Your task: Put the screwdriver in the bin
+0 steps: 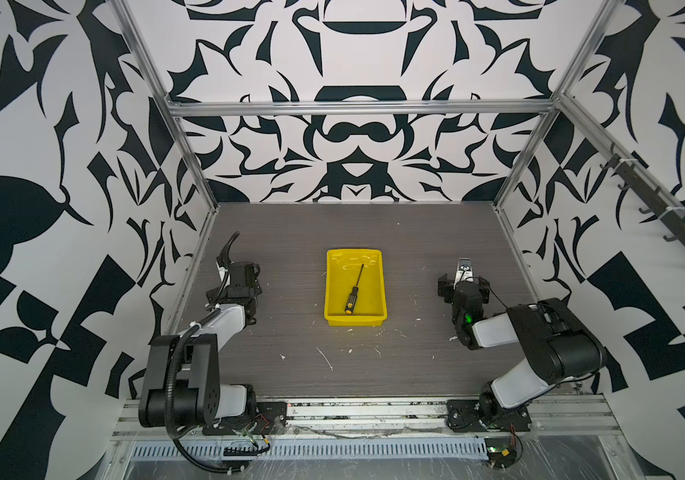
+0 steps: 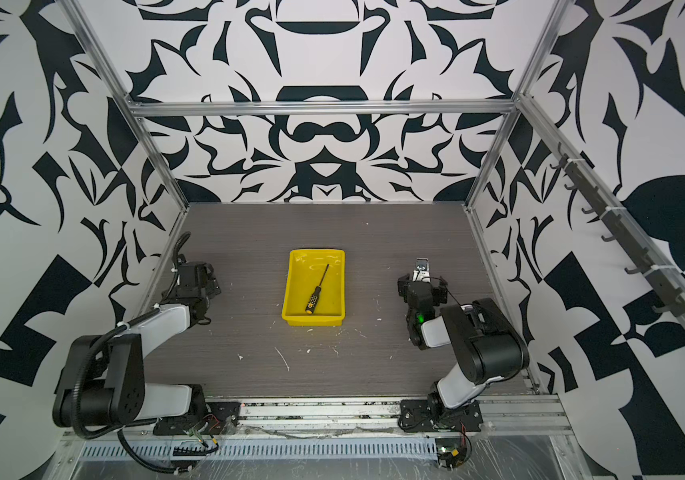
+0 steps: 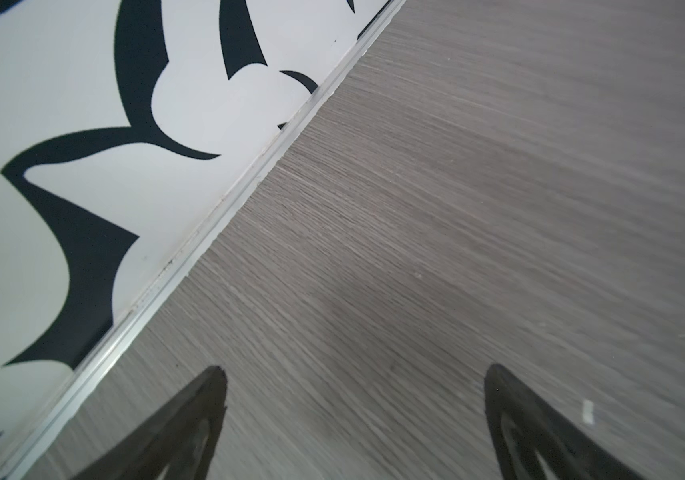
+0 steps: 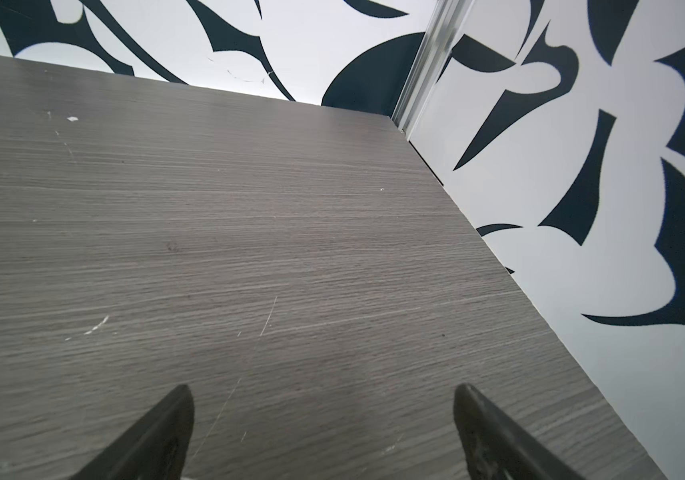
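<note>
Yellow plastic marks the bin (image 1: 355, 320) near the centre of both top views, a little below mid-frame, on the grey wood-grain table (image 1: 415, 232). Inside it the screwdriver (image 1: 355, 289) lies flat on the glossy bottom. It is slanted, with the shaft tip toward the upper part of the tray and the black dotted handle near the lower wall. Being shorter than the bin, it rests wholly within the rim, so I judge the task as good as done. The left arm (image 1: 224, 316) sits at the left of the frame and the right arm (image 1: 494, 330) at the right. Both are well apart from the bin, which fits arms with nothing left to carry.

Left wrist view: the left gripper (image 3: 355, 368) has its dark jaws spread wide over bare table, close to the patterned wall (image 3: 62, 124). It grasps nothing.

Right wrist view: the right gripper (image 4: 323, 386) is likewise released, jaws wide with only scratched table between them. Neither bin nor screwdriver shows here.
</note>
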`<move>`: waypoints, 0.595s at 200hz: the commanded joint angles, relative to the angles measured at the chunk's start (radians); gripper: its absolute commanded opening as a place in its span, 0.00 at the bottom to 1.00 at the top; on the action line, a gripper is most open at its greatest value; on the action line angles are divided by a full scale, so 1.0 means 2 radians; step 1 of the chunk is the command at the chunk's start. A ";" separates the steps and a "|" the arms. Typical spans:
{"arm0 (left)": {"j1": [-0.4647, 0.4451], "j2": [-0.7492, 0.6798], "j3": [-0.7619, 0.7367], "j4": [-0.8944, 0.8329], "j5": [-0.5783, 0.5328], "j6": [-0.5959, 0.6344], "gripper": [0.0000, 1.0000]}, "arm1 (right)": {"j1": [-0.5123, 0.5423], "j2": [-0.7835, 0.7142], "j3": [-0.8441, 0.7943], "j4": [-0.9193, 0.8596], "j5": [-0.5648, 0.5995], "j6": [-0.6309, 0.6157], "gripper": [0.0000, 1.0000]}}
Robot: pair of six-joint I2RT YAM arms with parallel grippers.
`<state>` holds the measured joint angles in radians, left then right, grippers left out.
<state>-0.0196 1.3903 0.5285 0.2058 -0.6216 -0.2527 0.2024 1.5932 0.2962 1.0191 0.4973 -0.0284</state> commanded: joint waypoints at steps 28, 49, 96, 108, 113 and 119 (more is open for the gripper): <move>0.000 0.010 -0.052 0.244 0.088 0.073 1.00 | -0.002 -0.008 0.011 0.007 -0.001 0.007 1.00; 0.003 0.024 -0.083 0.317 0.114 0.073 1.00 | -0.002 -0.008 0.011 0.007 -0.002 0.006 1.00; 0.008 0.083 -0.082 0.363 0.120 0.071 1.00 | -0.002 -0.008 0.011 0.007 -0.002 0.006 1.00; 0.013 0.077 -0.083 0.357 0.129 0.062 1.00 | -0.002 -0.008 0.010 0.007 -0.001 0.007 1.00; 0.013 0.085 -0.085 0.375 0.128 0.069 0.99 | -0.002 -0.008 0.011 0.007 -0.001 0.006 1.00; 0.012 0.090 -0.089 0.393 0.127 0.072 1.00 | -0.002 -0.008 0.011 0.007 -0.001 0.007 1.00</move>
<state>-0.0040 1.5661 0.3347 0.8825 -0.3946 -0.1154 0.2024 1.5932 0.2962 1.0134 0.4931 -0.0280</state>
